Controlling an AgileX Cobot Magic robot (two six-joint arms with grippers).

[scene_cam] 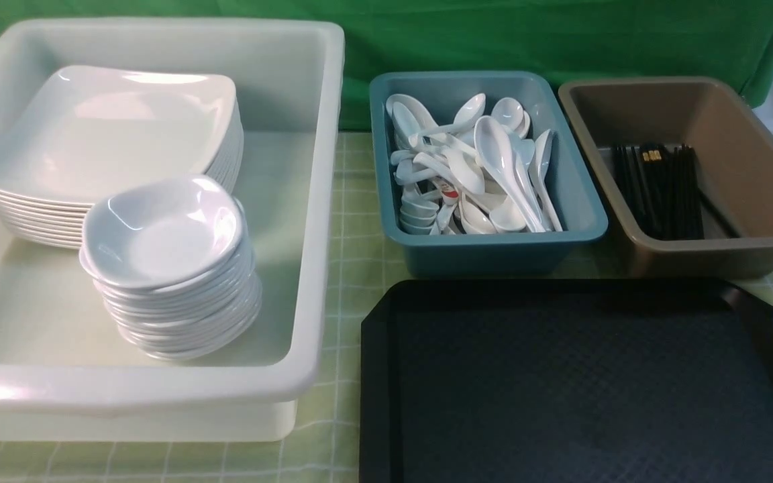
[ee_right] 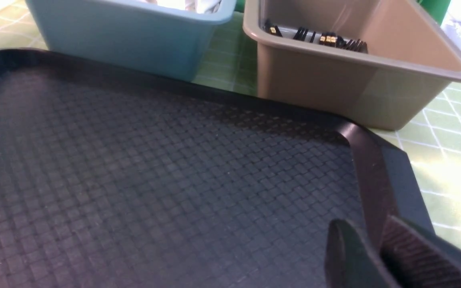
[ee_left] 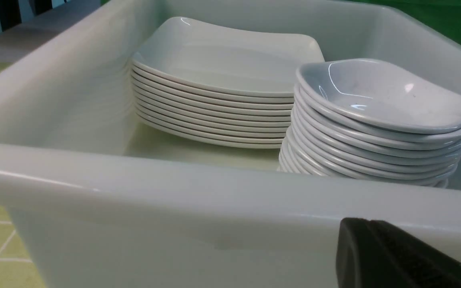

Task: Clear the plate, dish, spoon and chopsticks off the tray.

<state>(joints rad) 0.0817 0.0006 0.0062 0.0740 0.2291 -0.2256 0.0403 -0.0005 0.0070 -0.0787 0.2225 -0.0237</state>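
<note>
— On the near right we've got the tray [scene_cam: 581, 382], bare black weave. And the plate?

— We see the plate [scene_cam: 108, 131] topping the stack in the white tub [scene_cam: 158, 392], dishes [scene_cam: 165, 231] stacked just in front. Spoons [scene_cam: 474, 168] fill the teal tub [scene_cam: 494, 251]; chopsticks [scene_cam: 658, 188] lie in the brown tub [scene_cam: 749, 248].

— Grippers?

— Left gripper [ee_left: 390, 256] clenched on nothing, outside the white tub. Right gripper [ee_right: 378, 256] low over the tray's corner, jaws slightly parted, holding nothing.
</note>
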